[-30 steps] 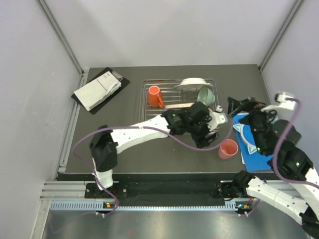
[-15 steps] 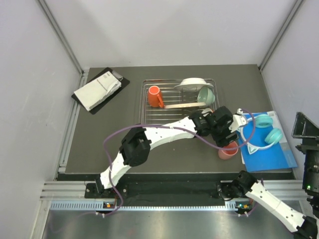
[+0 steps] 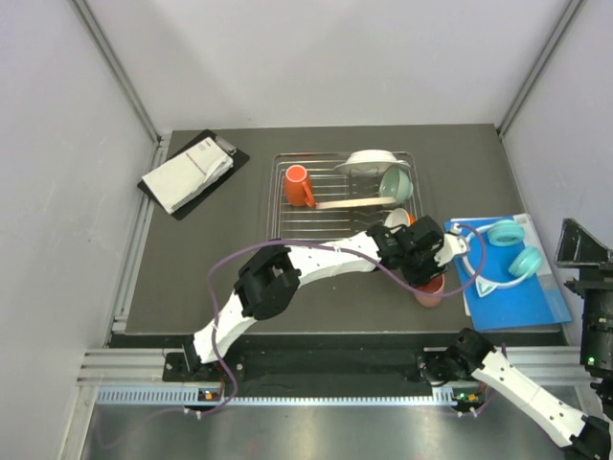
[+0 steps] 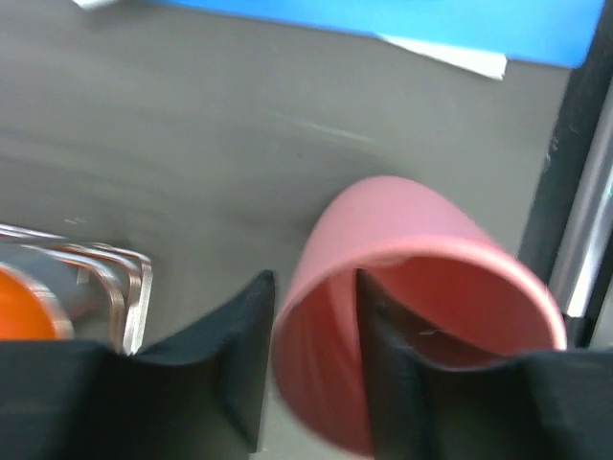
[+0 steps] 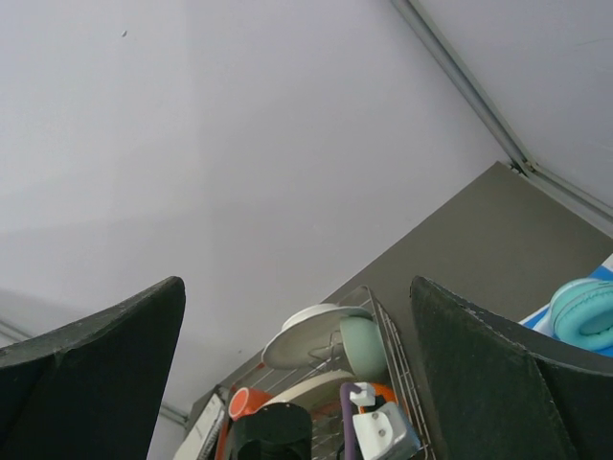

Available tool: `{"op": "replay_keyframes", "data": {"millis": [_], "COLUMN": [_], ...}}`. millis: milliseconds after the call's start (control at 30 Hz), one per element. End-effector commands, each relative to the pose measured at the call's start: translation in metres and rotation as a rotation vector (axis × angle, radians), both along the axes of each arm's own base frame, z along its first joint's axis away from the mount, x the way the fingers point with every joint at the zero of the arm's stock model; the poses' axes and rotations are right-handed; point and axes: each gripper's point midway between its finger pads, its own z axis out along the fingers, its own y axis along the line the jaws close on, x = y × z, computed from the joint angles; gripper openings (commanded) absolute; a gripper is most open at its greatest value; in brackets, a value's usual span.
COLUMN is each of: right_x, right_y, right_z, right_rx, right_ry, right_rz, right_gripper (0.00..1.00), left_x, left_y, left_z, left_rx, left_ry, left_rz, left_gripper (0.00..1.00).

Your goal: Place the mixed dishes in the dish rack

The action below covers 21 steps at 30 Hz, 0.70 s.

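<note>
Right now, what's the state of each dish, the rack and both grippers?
salmon-pink cup: outside the rack, its wall between the left fingers
left gripper: closing on the cup wall, one finger inside, one outside
right gripper: open, empty
orange mug: in the rack, left end
mint green bowl: in the rack, on edge
white plate: in the rack, back row
pink-and-cream plate: in the rack, middle
dish rack: holds five dishes, including an orange-and-white bowl
</note>
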Motion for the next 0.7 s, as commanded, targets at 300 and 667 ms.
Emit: {"op": "replay_keyframes", "data": {"millis": [300,667], "right_x": [0.016,0.028], "right_y": [0.022,0.132], "right_z": [0.011,0.063], "right_rx": [-0.071,-0.181], "right_ry": [0.026,-0.147], "right_rz": [0.035,0.474], "right_gripper": [1.00,1.00], "left_x": [-0.034,0.030], "left_y": [0.015,0.172], "left_z": [0.143,0.389], "left_rx": [-0.257,-0.745], "left_ry": [0.012,-0.289], "left_rz": [-0.132,-0.018], "left_gripper": [0.00,0.00]}}
